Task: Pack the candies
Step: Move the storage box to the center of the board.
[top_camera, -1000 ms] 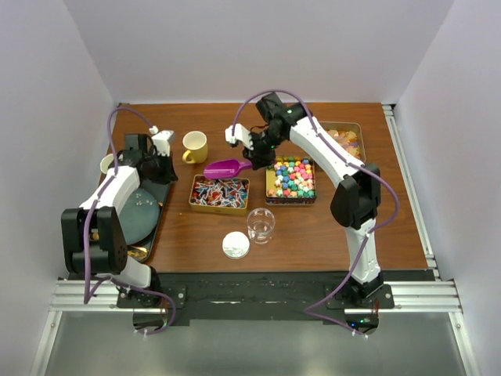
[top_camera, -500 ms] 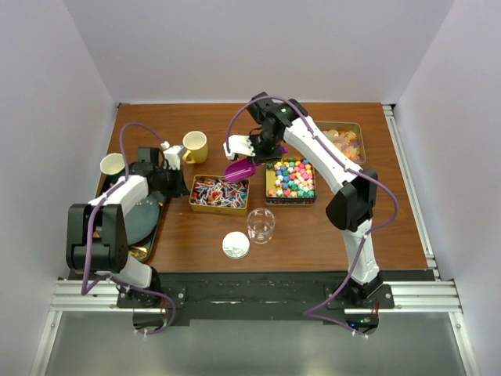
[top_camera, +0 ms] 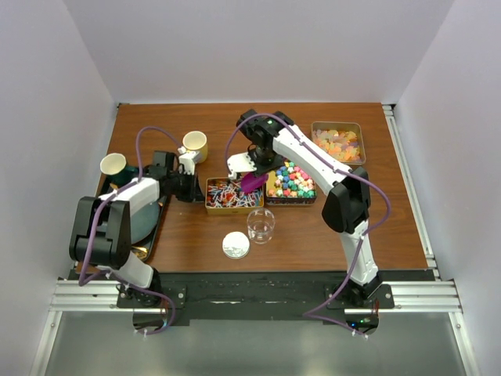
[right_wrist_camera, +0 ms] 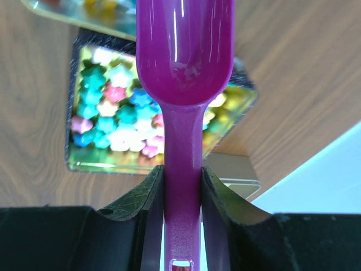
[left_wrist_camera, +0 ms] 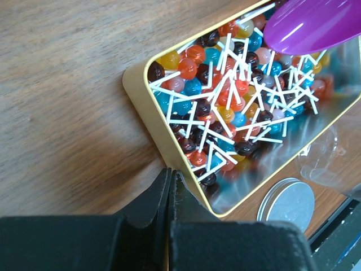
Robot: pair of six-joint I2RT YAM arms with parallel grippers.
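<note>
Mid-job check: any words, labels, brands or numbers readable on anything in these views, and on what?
None readable. The lollipop tin, silver lid, purple scoop, yellow mug and glass jar show no print in any view.

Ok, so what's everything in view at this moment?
lollipops: many, mixed colours on white sticks, in left tin
star candies: many, multicoloured, in middle tin
jelly pieces: many, orange-pink, in right tin
scoop: one, purple, over left tin's right end
jar: one, clear, near side of tins
lid: one, silver, left of jar
mugs: two, yellow, far left
round plate: one, dark grey, left edge
left pincer: shut, at left tin's rim
right pincer: shut on scoop handle
</note>
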